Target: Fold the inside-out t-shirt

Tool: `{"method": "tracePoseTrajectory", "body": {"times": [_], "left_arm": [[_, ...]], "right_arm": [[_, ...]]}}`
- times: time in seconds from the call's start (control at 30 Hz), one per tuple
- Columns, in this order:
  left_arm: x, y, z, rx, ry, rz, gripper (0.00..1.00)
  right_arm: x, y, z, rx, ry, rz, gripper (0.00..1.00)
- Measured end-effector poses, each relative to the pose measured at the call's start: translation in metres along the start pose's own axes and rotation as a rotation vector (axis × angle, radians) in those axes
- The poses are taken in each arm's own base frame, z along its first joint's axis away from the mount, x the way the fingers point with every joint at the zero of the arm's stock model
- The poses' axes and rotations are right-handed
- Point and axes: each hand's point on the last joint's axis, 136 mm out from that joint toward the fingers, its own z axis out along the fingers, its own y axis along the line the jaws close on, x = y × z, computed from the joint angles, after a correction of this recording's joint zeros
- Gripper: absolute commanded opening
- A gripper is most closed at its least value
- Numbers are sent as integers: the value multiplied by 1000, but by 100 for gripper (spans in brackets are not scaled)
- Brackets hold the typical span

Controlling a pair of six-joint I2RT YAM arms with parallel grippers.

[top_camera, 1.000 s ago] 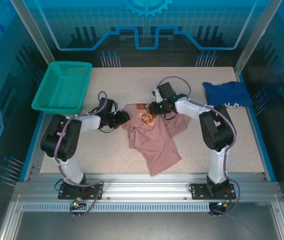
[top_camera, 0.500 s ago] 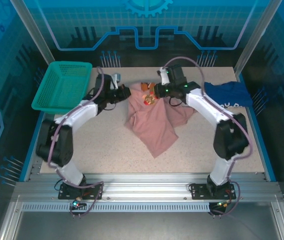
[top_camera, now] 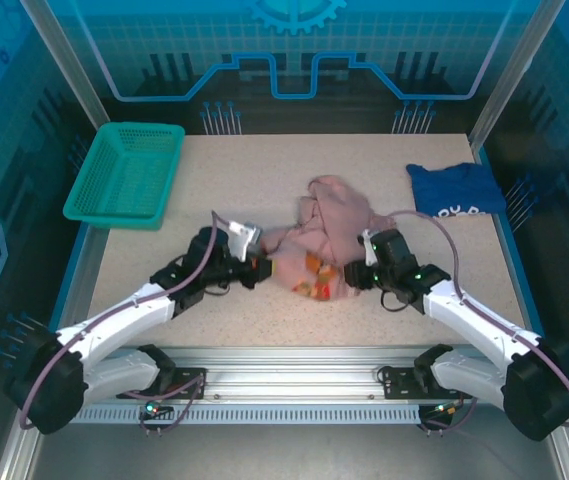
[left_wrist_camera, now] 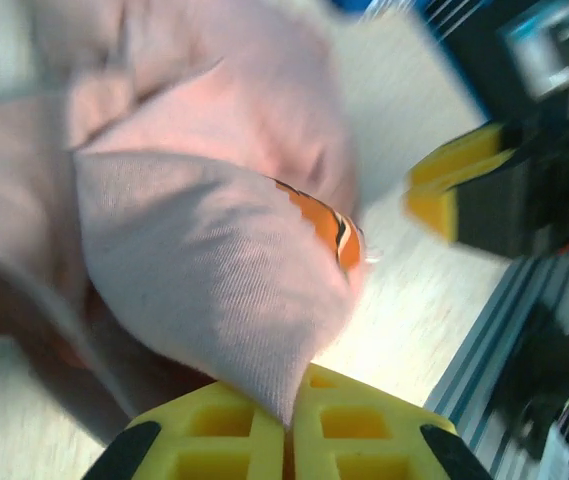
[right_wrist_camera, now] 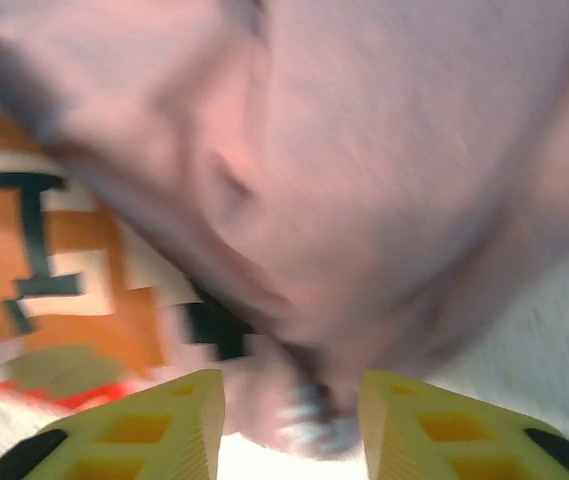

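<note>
Angling low and inward, left tool [left_wrist_camera: 286, 410] clamped on the inside-out t-shirt [top_camera: 336, 207], right tool [right_wrist_camera: 289, 400] apart

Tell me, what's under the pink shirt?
The shirt lies bunched on the table. Its print shows at the near edge. Anything underneath is covered by cloth.

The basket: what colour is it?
The basket is teal green, best seen in the top external view.
</note>
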Motion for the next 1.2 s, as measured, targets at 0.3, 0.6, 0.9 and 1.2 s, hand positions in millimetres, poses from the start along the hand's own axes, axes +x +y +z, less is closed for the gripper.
{"method": "tracePoseTrajectory", "body": {"times": [0.3, 0.6, 0.9, 1.2], "left_arm": [[21, 27, -6, -140, 23, -66, 63], [8, 83, 8, -370, 36, -255, 67], [22, 104, 59, -385, 197, -321, 34], [18, 93, 61, -324, 189, -310, 0]], "right_arm": [[-51, 29, -3, -37, -87, -20, 50], [-77, 73, 54, -52, -9, -131, 52], [-83, 73, 114, -7, 71, -177, 21], [-109, 78, 94, -18, 9, -206, 0]]}}
